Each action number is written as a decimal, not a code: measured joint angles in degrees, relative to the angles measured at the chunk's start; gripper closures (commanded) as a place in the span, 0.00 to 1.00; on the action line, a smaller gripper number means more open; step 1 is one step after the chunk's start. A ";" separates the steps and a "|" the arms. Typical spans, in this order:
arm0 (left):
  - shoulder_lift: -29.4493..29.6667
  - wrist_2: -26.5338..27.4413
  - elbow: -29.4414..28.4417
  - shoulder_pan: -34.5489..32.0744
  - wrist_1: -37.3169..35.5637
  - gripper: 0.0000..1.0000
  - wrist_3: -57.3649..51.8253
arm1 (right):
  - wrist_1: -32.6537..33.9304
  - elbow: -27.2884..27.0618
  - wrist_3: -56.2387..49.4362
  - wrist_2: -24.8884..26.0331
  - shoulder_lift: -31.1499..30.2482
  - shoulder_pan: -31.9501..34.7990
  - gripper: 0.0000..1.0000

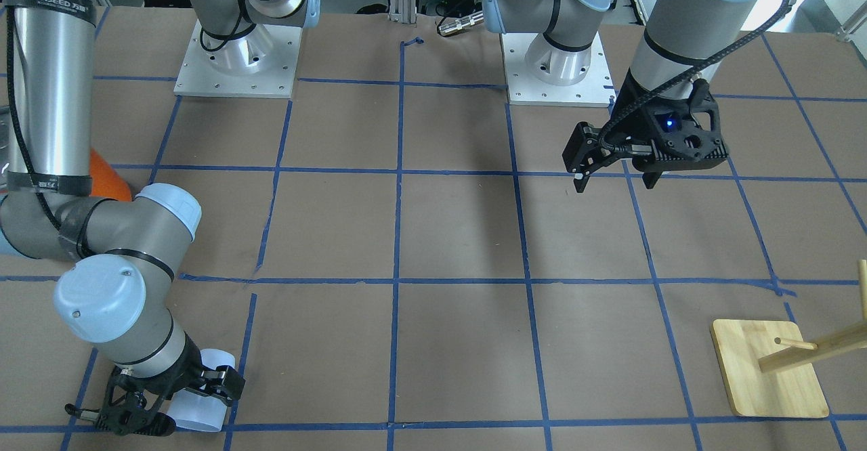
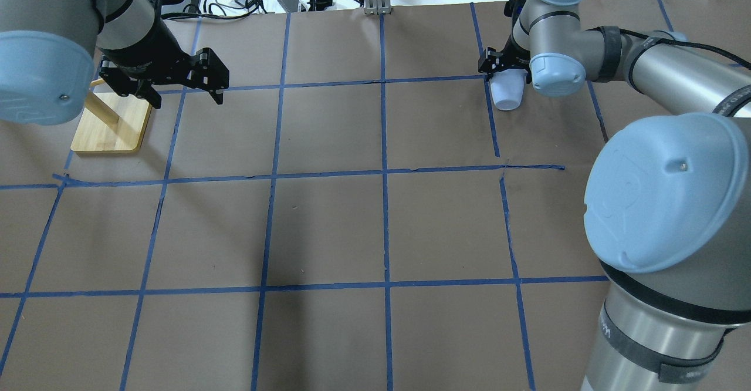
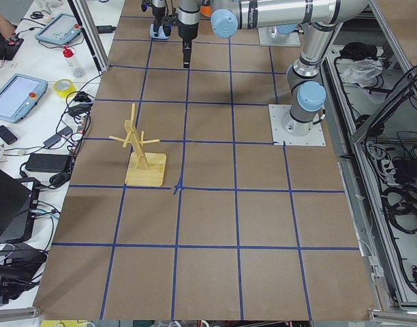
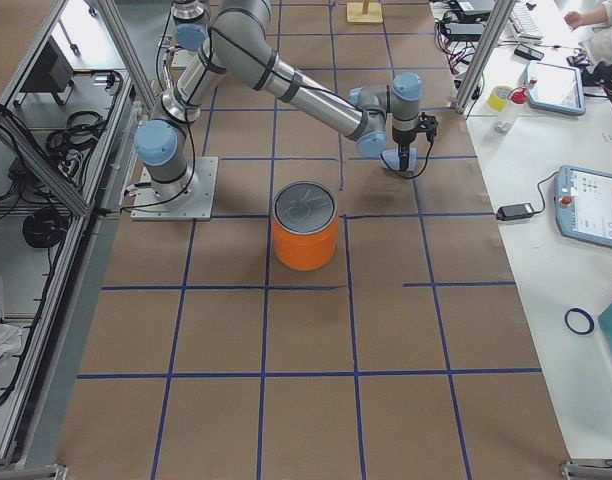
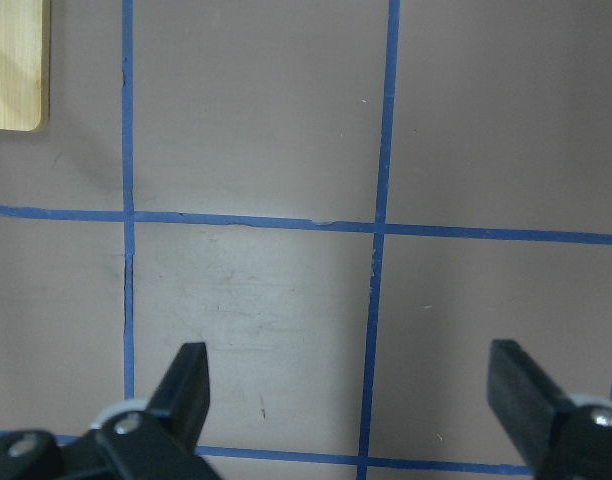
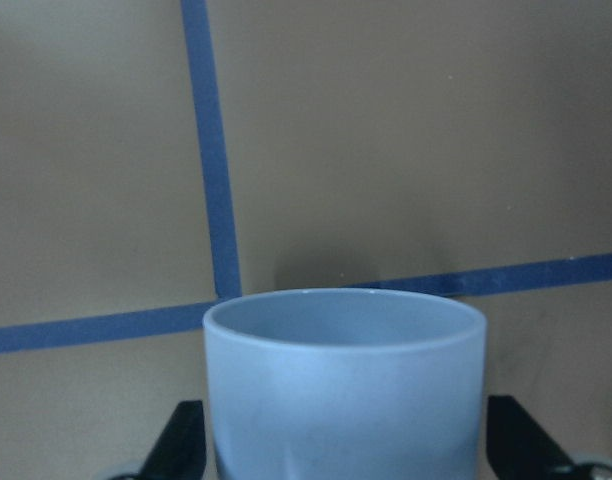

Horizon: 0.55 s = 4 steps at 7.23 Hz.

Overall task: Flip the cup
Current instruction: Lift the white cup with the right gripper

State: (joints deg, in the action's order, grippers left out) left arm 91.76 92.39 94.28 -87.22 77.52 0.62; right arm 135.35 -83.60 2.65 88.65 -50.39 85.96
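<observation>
The pale blue-white cup [image 2: 507,93] sits between the fingers of my right gripper [image 2: 506,77] at the table's far right. It is tilted, and its far end points away from the wrist. In the right wrist view the cup [image 6: 346,390] fills the gap between both fingers [image 6: 181,440]. The front view shows the cup [image 1: 196,407] in the right gripper [image 1: 186,397], low over the paper. My left gripper [image 2: 182,94] is open and empty above the table, and the left wrist view [image 5: 351,400] shows only bare paper between its fingers.
A large orange can [image 4: 306,230] with a silver top stands mid-table, nearer the robot than the cup. A wooden peg rack [image 2: 111,124] on a bamboo base stands at the far left, beside my left gripper. Blue tape lines grid the brown paper. Cables lie beyond the far edge.
</observation>
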 measured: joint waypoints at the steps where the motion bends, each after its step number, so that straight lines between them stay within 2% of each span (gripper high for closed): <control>1: 0.00 0.01 0.00 -0.01 0.00 0.00 0.00 | 0.58 -0.03 -0.03 0.02 0.12 0.00 0.02; 2: 0.00 0.07 -0.02 0.00 -0.02 0.00 0.00 | 1.02 -0.06 -0.04 0.01 0.31 0.00 0.09; 4: 0.11 0.11 -0.08 0.03 -0.08 0.00 0.04 | 2.21 -0.05 -0.05 -0.03 0.59 0.00 0.58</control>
State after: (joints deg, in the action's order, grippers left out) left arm 91.87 92.50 94.20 -87.19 77.44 0.65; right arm 137.56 -83.66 2.59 88.62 -49.80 85.96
